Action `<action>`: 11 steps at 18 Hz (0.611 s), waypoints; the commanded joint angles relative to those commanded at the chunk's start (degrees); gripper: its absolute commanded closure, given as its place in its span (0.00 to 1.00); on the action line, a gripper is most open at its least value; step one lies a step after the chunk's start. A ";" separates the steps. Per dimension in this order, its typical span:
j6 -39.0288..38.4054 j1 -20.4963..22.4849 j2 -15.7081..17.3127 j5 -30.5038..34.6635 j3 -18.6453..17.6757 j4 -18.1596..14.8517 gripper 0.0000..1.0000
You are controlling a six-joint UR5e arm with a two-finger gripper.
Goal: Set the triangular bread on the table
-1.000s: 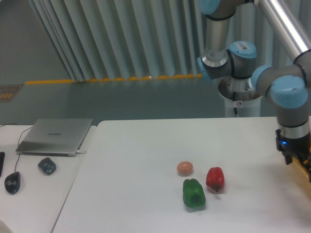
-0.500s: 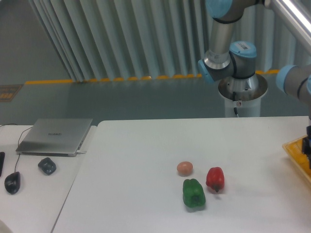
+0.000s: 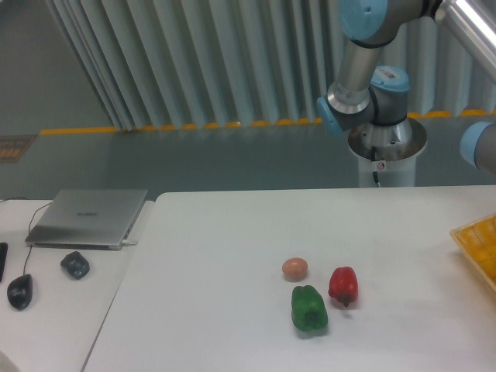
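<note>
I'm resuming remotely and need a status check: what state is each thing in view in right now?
table: holds three small items, no triangular bread on it.
pinkish ball: resting, apart from the peppers.
red pepper: resting beside the green one.
green pepper: lying on the table.
yellow tray: at the right edge, contents hidden.
laptop: closed.
gripper: out of frame.

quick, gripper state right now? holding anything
Gripper: not in view; it is past the right edge of the camera picture, so open, closed or holding cannot be told. Only arm joints show.
</note>
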 joint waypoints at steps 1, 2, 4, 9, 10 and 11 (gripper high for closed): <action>-1.84 0.00 -0.18 0.00 -0.44 -0.09 0.00; -2.99 -0.09 -0.35 0.00 -0.62 -0.09 0.00; -4.23 -0.09 -0.70 0.00 -0.62 -0.18 0.00; -5.99 -0.09 -1.06 0.09 -0.62 -0.35 0.00; -5.99 -0.09 -1.06 0.09 -0.62 -0.35 0.00; -5.99 -0.09 -1.06 0.09 -0.62 -0.35 0.00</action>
